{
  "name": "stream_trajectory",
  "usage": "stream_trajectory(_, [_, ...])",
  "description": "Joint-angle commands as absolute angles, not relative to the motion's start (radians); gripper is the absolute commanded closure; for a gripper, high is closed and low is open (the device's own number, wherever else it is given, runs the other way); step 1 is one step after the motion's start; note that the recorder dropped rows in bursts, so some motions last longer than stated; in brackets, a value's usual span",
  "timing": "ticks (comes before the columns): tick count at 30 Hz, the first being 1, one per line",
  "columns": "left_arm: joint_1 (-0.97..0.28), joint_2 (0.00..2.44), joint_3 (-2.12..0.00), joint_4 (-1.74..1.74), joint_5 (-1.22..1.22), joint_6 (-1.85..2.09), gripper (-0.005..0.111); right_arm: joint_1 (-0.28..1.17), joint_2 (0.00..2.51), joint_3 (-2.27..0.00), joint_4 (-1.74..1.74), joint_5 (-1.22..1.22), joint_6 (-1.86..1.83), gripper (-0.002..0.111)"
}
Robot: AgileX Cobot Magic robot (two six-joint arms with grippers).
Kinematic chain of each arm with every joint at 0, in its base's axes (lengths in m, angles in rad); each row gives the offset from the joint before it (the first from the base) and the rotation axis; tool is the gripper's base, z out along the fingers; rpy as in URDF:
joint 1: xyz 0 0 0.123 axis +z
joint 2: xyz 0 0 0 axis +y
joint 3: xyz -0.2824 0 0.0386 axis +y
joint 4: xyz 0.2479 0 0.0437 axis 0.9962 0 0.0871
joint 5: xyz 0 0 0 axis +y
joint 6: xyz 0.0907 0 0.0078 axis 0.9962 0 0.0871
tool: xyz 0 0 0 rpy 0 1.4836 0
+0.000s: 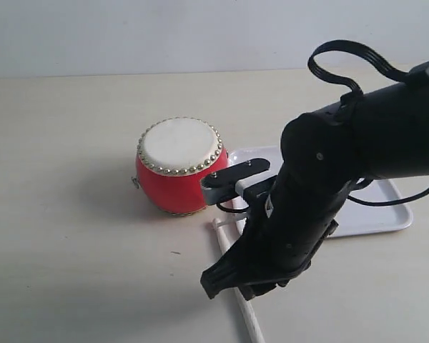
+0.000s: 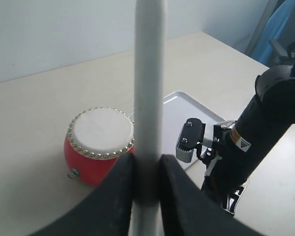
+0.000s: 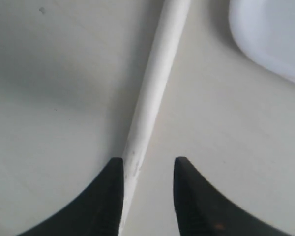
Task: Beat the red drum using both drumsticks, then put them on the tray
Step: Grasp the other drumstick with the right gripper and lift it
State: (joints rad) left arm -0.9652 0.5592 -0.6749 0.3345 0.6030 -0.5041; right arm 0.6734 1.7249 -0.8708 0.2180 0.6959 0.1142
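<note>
Exterior view first: the red drum (image 1: 179, 168) sits mid-frame on the counter (image 1: 71, 250), skin up. The white tray (image 1: 375, 214) is just to its right, half hidden behind my right arm. The loose drumstick (image 1: 249, 318) lies flat on the counter at lower centre, running from near the drum's base down to the bottom edge. My right pincer (image 1: 229, 282) hangs right over it. My left arm isn't in this shot at all.

Left wrist view: my left pincer (image 2: 147, 164) is pinched tight on the held drumstick (image 2: 148, 73), which stands straight up through the middle of the frame. Drum at lower left, tray at centre right, with no stick on the part I can see.

Right wrist view: the right pincer's jaws are spread. The loose drumstick (image 3: 157, 78) runs up between them, hugging the left-hand jaw, and it's not gripped. The tray corner (image 3: 270, 34) shows at upper right.

So my read is that I'm early in the job. One stick is in hand and the other is lined up but not picked up yet. After that grab, both sticks have to hit the drum and then go on the tray.
</note>
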Motion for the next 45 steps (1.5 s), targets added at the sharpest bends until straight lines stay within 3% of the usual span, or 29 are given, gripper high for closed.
stream_trajectory(1, [-0.967,0.554,-0.673,0.331,0.602,-0.504,0.107,0.697,1.725,-0.876,0.207,0.686,0.133,0.075])
stream_trajectory(20, [-0.967,0.554,-0.673,0.332,0.626,-0.504,0.107,0.743,1.899,-0.875,0.204,0.574,0.116,0.077])
stream_trajectory(22, [-0.967,0.554,-0.673,0.332,0.626,-0.504,0.107,0.743,1.902,-0.875,0.204,0.569,0.116,0.081])
stream_trajectory(25, [-0.967,0.554,-0.673,0.332,0.626,-0.504,0.107,0.743,1.902,-0.875,0.176,0.569,0.114,0.107])
stream_trajectory(26, [-0.967,0.554,-0.673,0.332,0.626,-0.504,0.107,0.743,1.902,-0.875,0.172,0.569,0.114,0.108])
stream_trajectory(35, [-0.967,0.554,-0.673,0.332,0.63,-0.504,0.107,0.743,1.862,-0.875,0.151,0.573,0.098,0.108])
stream_trajectory(45, [-0.967,0.568,-0.673,0.332,0.699,-0.504,0.107,0.743,1.6,-0.891,0.108,0.692,0.07,0.108])
